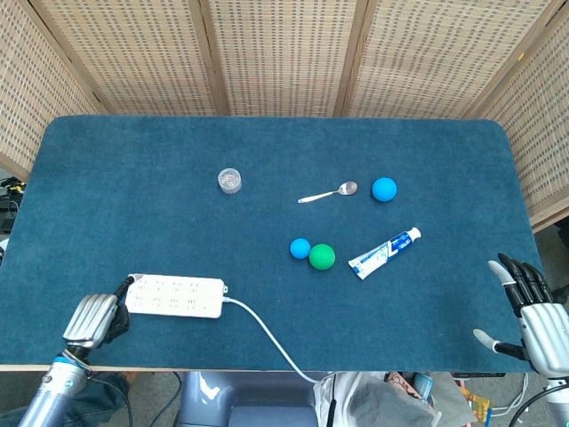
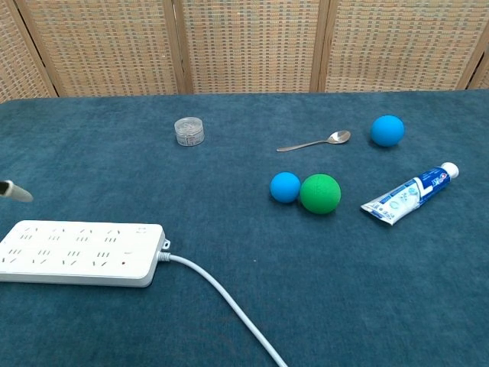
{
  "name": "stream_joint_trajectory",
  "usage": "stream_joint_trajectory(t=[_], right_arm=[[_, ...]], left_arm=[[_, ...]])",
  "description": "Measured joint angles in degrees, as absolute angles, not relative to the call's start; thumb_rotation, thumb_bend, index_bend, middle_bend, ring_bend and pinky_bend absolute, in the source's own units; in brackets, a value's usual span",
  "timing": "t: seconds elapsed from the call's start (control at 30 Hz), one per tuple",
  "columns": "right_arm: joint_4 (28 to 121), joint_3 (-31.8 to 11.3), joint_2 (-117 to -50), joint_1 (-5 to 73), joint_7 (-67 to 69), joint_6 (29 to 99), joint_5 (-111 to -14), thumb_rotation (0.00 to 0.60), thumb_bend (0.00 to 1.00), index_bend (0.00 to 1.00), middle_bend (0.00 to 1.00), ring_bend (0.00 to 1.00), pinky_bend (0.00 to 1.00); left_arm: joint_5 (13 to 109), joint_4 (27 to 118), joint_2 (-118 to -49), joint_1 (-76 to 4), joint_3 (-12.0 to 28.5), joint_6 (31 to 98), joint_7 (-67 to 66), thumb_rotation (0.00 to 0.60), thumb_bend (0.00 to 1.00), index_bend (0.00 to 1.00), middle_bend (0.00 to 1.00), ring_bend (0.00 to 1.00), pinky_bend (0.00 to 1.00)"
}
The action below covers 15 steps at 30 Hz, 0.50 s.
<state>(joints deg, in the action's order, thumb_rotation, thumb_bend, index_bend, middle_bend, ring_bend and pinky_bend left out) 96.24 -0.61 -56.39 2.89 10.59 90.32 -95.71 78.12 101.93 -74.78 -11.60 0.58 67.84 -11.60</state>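
My left hand point(image 1: 92, 318) hovers at the table's front left, just off the left end of a white power strip point(image 1: 174, 296). Its fingers reach toward that end, and I cannot tell if they touch it. It holds nothing. In the chest view only one fingertip point(image 2: 15, 191) shows, above the power strip point(image 2: 80, 252). My right hand point(image 1: 536, 313) hangs at the front right corner, over the table edge, fingers spread and empty. The toothpaste tube point(image 1: 384, 253) is the thing nearest to it.
A white cable point(image 1: 267, 336) runs from the strip off the front edge. On the blue cloth lie a small clear jar point(image 1: 229, 181), a spoon point(image 1: 329, 192), a blue ball point(image 1: 384, 189), a smaller blue ball point(image 1: 300, 248) touching a green ball point(image 1: 322, 256). Wicker screens stand behind.
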Motion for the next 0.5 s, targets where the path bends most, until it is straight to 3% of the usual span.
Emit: stream_joint_trajectory(t=[0.2,0.5], right_arm=[[95.81,-0.79,-55.92,2.98,12.57,90.22,-95.12,0.6,0.0,0.0,0.0,0.0,0.0],[95.56,-0.86,-55.73,3.16,13.21,89.81,-94.75,0.6,0.0,0.0,0.0,0.0,0.0]], left_arm=[[73.46,102.48,-80.62,-14.46,0.93,64.16,-18.82,0.6,1.0,0.22,1.0,0.93,1.0],[70.96,102.18,-86.14,-17.0,1.75,64.06,-24.18,0.6,1.0,0.22,1.0,0.93,1.0]])
